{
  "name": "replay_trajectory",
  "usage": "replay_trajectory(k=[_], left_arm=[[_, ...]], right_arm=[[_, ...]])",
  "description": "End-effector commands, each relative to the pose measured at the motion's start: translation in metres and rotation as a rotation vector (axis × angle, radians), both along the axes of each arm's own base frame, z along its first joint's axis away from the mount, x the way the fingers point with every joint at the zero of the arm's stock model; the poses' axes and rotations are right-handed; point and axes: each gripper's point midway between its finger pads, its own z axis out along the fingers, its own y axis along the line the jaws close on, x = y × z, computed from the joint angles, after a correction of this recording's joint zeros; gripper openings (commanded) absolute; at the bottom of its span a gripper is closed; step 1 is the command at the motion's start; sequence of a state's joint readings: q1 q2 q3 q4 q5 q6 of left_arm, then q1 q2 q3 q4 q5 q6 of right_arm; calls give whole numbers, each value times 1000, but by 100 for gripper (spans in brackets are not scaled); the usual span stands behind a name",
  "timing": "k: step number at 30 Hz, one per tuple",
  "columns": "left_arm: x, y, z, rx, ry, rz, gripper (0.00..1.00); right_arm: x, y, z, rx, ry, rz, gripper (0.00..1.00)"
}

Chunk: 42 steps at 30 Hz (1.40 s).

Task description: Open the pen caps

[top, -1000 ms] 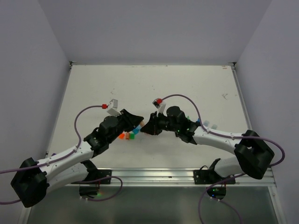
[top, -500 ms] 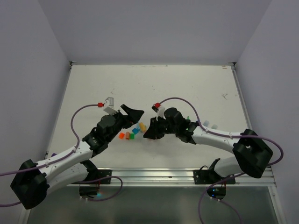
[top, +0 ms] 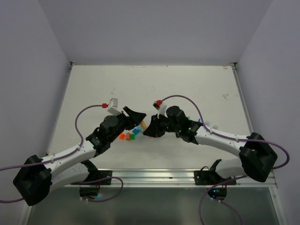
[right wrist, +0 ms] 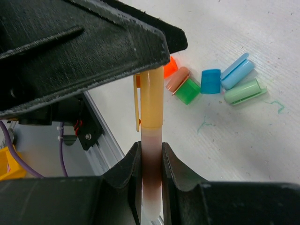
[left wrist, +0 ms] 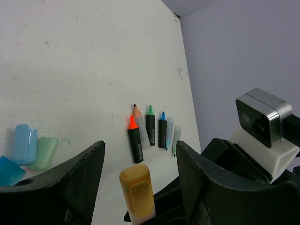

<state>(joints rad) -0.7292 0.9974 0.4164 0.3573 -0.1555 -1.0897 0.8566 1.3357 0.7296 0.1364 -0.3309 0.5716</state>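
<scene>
My right gripper (right wrist: 151,149) is shut on the pale body of a marker (right wrist: 151,159), whose yellow-orange cap (right wrist: 151,98) is still on. In the left wrist view that cap (left wrist: 137,190) stands between my left gripper's (left wrist: 140,157) open jaws without touching either one. From the top, the left gripper (top: 138,117) and right gripper (top: 148,128) meet at table centre. Loose caps lie on the table below: orange (right wrist: 170,67), peach (right wrist: 177,79), green (right wrist: 187,90), blue (right wrist: 210,80), light blue (right wrist: 237,71) and mint (right wrist: 244,91).
Several uncapped markers (left wrist: 151,133) lie side by side on the white table (top: 187,89), behind and partly under the right arm. The table's metal front rail (right wrist: 101,140) runs close below the grippers. Grey walls enclose three sides.
The grippers drew apart half a second ago and have come back together. The left gripper's open jaws now stand around the capped end of the marker held by the right gripper.
</scene>
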Motion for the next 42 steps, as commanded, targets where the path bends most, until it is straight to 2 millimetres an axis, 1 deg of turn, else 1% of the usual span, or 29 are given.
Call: replay_trajectory(k=[1,5,7,9,10,11,13,14,17,21,23,24,25,26,28,29,30,31,32,33,34,35,36,37,38,39,40,41,42], left_arm=[[-3,-9,9,-42,-29,-29,65],[-4,-12,4,-35,-16,-36,65],[-4,-13,3,-30,-13,-40,65],[-4,-14,1,-27,-12,-42,58],[-4,-14,2,-29,-12,-42,54],[-3,-15,4,-35,-18,-44,43],[-3,-17,4,-28,-20,-50,32],[-2,-18,5,-27,-20,-53,19],[-3,-19,1,-21,-16,-60,0],[-1,-17,4,-4,-35,-52,0],[7,-8,11,5,-62,10,0],[11,-1,8,37,-56,41,0],[18,7,12,49,-66,85,0],[23,11,18,51,-77,103,0],[41,31,24,59,-93,182,0],[48,38,31,57,-103,209,0],[60,55,31,68,-100,264,0],[66,58,28,69,-87,267,0],[80,75,36,42,-100,313,0],[86,80,35,38,-95,310,0],[92,85,37,41,-95,320,0],[101,97,46,56,-105,353,0],[105,99,48,67,-104,356,0],[109,102,52,70,-108,360,0],[114,110,59,85,-121,375,0],[117,114,62,97,-122,383,0],[118,116,70,103,-136,391,0],[117,119,68,137,-133,391,0],[115,120,68,153,-131,386,0]], right_arm=[[12,12,24,41,-59,-2,0],[15,15,31,48,-70,-6,0],[17,15,30,44,-67,-8,0],[17,17,29,44,-66,-6,0],[18,17,29,44,-66,-6,0],[18,17,28,42,-65,-7,0],[20,17,24,31,-63,-12,0],[21,17,24,29,-66,-16,0],[25,18,23,18,-72,-24,0],[28,16,16,-18,-70,-32,0],[28,12,7,-49,-62,-45,0],[27,10,4,-57,-58,-47,0],[26,8,-2,-74,-45,-47,0],[22,4,-10,-91,-32,-45,0],[18,0,-20,-104,-16,-50,0],[9,-4,-28,-108,7,-42,0],[5,-4,-31,-105,5,-42,0],[1,-7,-35,-116,7,-46,0],[-7,-11,-43,-135,11,-43,0],[-11,-12,-45,-130,15,-39,0],[-18,-17,-53,-143,30,-36,0],[-21,-18,-53,-135,33,-35,0],[-24,-19,-54,-132,35,-31,0],[-30,-24,-60,-141,48,-27,0],[-29,-26,-57,-132,41,-42,0],[-31,-29,-59,-134,43,-44,0],[-32,-31,-60,-142,40,-45,0],[-30,-34,-59,-150,31,-56,0],[-29,-41,-60,-171,32,-82,0]])
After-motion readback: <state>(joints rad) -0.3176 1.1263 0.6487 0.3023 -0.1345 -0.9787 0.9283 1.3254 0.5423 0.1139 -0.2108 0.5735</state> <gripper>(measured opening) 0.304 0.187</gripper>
